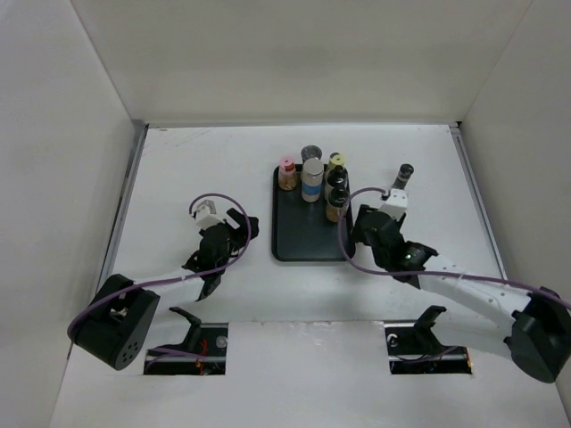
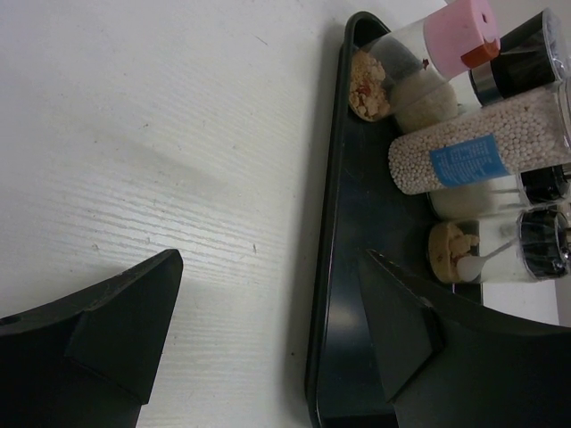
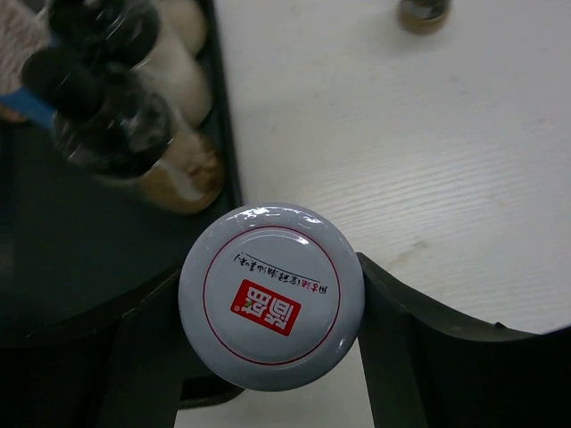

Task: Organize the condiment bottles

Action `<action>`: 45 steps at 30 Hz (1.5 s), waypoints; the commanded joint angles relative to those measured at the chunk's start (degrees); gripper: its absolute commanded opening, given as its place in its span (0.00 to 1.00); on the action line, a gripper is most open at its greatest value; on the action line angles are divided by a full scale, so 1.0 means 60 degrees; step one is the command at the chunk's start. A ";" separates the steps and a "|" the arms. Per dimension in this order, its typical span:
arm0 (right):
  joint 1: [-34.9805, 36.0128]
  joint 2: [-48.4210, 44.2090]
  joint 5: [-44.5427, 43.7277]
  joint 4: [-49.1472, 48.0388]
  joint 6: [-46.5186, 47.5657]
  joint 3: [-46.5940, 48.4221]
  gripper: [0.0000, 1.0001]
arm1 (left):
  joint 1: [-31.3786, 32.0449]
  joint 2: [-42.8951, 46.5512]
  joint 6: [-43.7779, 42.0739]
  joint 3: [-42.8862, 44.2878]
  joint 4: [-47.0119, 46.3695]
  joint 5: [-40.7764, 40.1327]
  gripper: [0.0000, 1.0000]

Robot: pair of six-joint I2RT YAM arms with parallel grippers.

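Note:
Several condiment bottles stand at the far end of the black tray (image 1: pixel 294 241): a pink-lidded one (image 1: pixel 287 172), a grey-lidded one (image 1: pixel 310 153), a taller cylinder with a blue band (image 1: pixel 312 181), a yellow-lidded one (image 1: pixel 335 161) and black-lidded ones (image 1: pixel 337 180). One dark-lidded bottle (image 1: pixel 406 174) stands alone on the table to the right. My right gripper (image 1: pixel 359 230) at the tray's right edge is shut on a bottle with a grey-white lid bearing a red label (image 3: pixel 271 296). My left gripper (image 1: pixel 239 230) is open and empty just left of the tray (image 2: pixel 326 267).
White walls enclose the table on the left, back and right. In the left wrist view the pink-lidded bottle (image 2: pixel 446 36) and blue-band cylinder (image 2: pixel 473 156) lie ahead on the tray. The lone bottle (image 3: pixel 423 12) shows far ahead in the right wrist view.

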State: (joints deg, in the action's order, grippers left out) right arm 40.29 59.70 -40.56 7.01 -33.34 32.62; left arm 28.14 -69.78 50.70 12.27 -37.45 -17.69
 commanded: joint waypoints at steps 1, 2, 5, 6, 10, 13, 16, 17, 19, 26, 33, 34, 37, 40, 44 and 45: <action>0.0716 0.0682 0.0064 -0.1386 -0.0229 0.0890 0.61 | 0.0005 0.0014 0.0091 0.0152 -0.0511 0.0034 0.79; 0.0878 0.1003 0.0152 -0.1576 -0.0157 0.1080 0.61 | -0.0025 0.0014 0.0091 0.0152 -0.0511 0.0077 0.79; 0.1186 0.1912 0.0226 -0.2162 0.0063 0.1505 0.61 | -0.0040 0.0247 0.0091 0.0064 -0.0511 0.0020 0.79; 0.1245 0.2132 0.0226 -0.2265 0.0107 0.1637 0.62 | -0.0040 0.0262 0.0076 0.0049 -0.0511 0.0005 0.79; 0.1348 0.2997 0.0226 -0.2660 0.0517 0.2033 0.62 | -0.0054 0.0116 0.0091 0.0093 -0.0511 0.0107 0.79; 0.1348 0.3539 0.0109 -0.3085 0.0752 0.2107 0.62 | 0.0034 0.0087 0.0091 0.0122 -0.0511 0.0049 0.79; 0.1159 0.3964 0.0080 -0.3349 0.0840 0.2151 0.63 | -0.0040 0.0028 0.0105 0.0123 -0.0511 0.0122 0.79; 0.1042 0.4096 0.0065 -0.3423 0.0913 0.2180 0.63 | -0.0040 0.0072 0.0105 0.0108 -0.0511 0.0122 0.79; 0.0968 0.4301 0.0021 -0.3511 0.0957 0.2209 0.63 | -0.0025 0.0116 0.0105 0.0108 -0.0511 0.0064 0.79; 0.0923 0.4712 -0.0666 -0.3453 0.1397 0.2415 0.65 | -0.0010 0.0014 0.0105 0.0123 -0.0555 0.0092 0.79; 0.0938 0.4743 -0.0726 -0.3336 0.1382 0.2269 0.77 | -0.0040 0.0028 0.0120 0.0123 -0.0570 0.0093 0.79; 0.0938 0.4670 -0.0741 -0.3277 0.1382 0.2254 0.78 | -0.0069 -0.0001 0.0120 0.0123 -0.0570 0.0136 0.79; 0.0938 0.4435 -0.0770 -0.3058 0.1353 0.2181 0.79 | -0.0025 0.0013 0.0120 0.0123 -0.0570 0.0136 0.79; 0.0938 0.4055 -0.0712 -0.2867 0.1236 0.2063 0.83 | -0.0025 -0.0030 0.0120 0.0137 -0.0570 0.0121 0.79; 0.0997 0.3499 -0.0711 -0.2531 0.1177 0.2005 0.85 | -0.0025 0.0086 0.0120 0.0108 -0.0570 0.0093 0.79; 0.1026 0.3294 -0.0668 -0.2428 0.1163 0.1961 0.85 | -0.0025 0.0101 0.0120 0.0093 -0.0570 0.0078 0.79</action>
State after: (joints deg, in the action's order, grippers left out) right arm 46.11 83.29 -43.09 -8.01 -25.50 44.10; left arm 28.14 -69.93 50.87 12.27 -37.78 -17.32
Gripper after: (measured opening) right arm 0.849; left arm 0.786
